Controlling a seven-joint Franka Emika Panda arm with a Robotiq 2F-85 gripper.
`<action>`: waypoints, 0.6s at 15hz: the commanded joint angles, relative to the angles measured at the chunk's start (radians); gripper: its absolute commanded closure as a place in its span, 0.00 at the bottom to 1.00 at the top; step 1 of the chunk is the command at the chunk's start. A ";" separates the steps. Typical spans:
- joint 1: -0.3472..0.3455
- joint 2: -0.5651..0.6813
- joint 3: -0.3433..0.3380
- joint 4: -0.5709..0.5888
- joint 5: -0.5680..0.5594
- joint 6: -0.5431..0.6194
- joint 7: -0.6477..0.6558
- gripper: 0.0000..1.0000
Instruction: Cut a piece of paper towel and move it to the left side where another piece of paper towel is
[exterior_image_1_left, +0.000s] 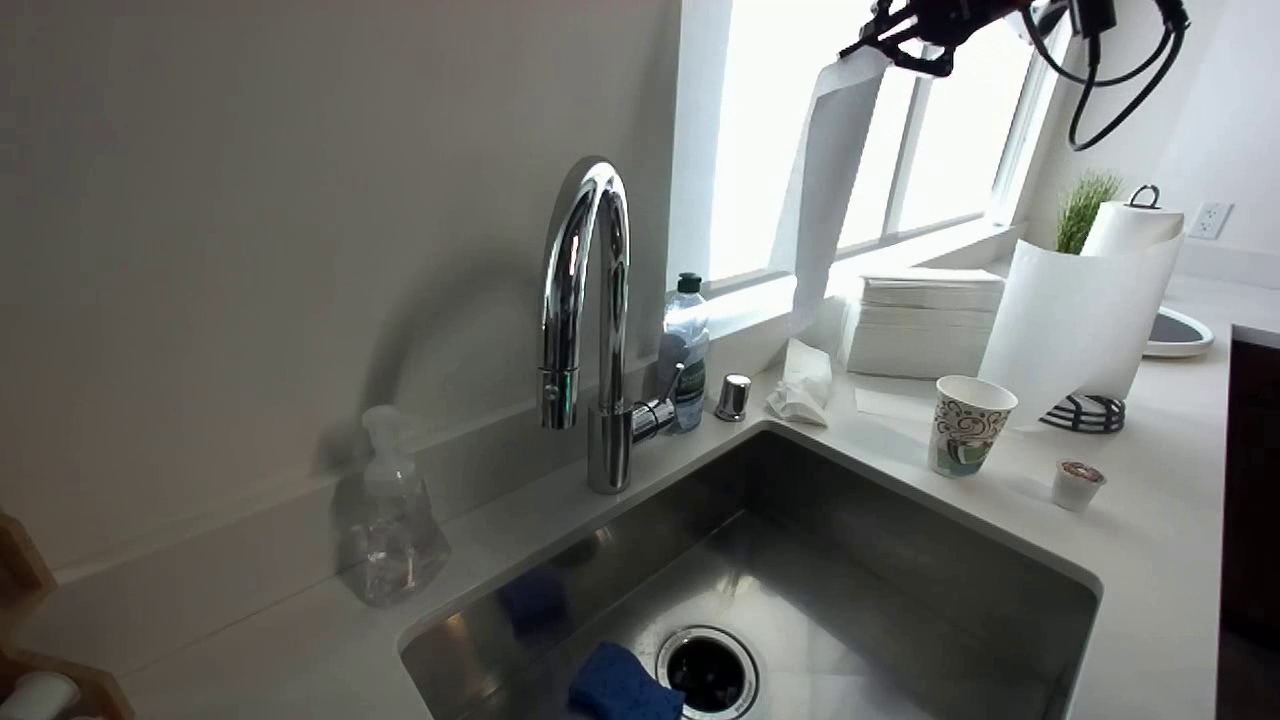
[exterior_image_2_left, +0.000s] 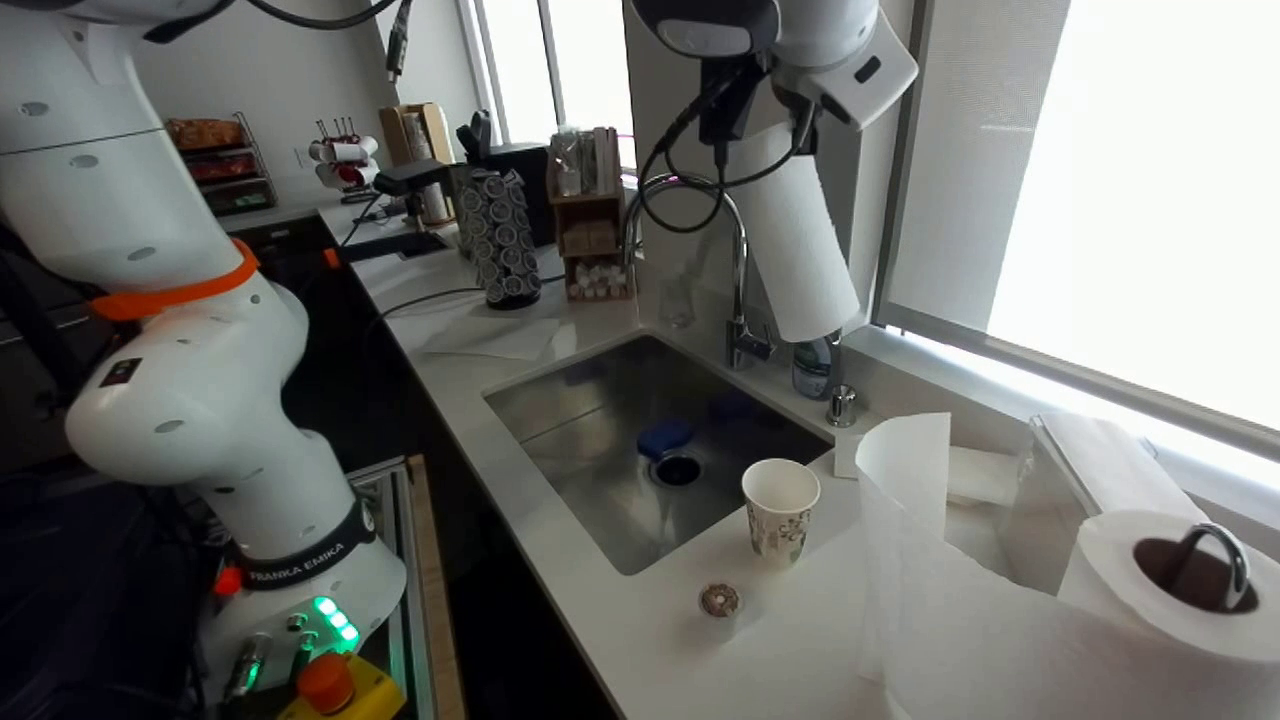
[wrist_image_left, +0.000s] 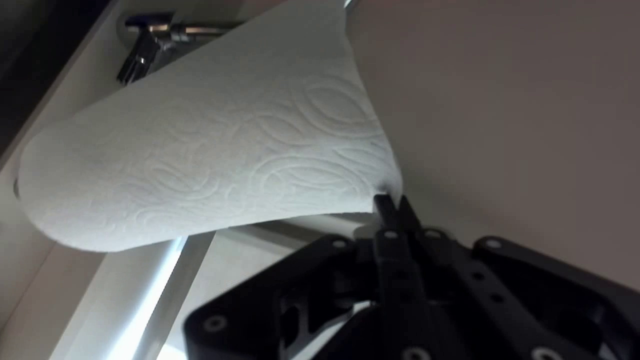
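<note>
Fingers (wrist_image_left: 391, 252) clenched near one corner of the paper towel piece (wrist_image_left: 215, 150) dangle it near the faucet (exterior_image_1_left: 614, 320), where a low sideways swing could snag and rip it loose.

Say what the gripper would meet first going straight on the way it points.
Beyond the piece of paper towel it pinches, the gripper would likely meet the plain wall; depth is unclear.
</note>
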 joint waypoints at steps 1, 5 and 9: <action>0.054 -0.024 0.016 -0.005 -0.071 -0.126 0.112 1.00; 0.111 0.009 0.057 0.042 -0.099 -0.241 0.212 1.00; 0.132 0.006 0.068 0.037 -0.071 -0.293 0.224 0.99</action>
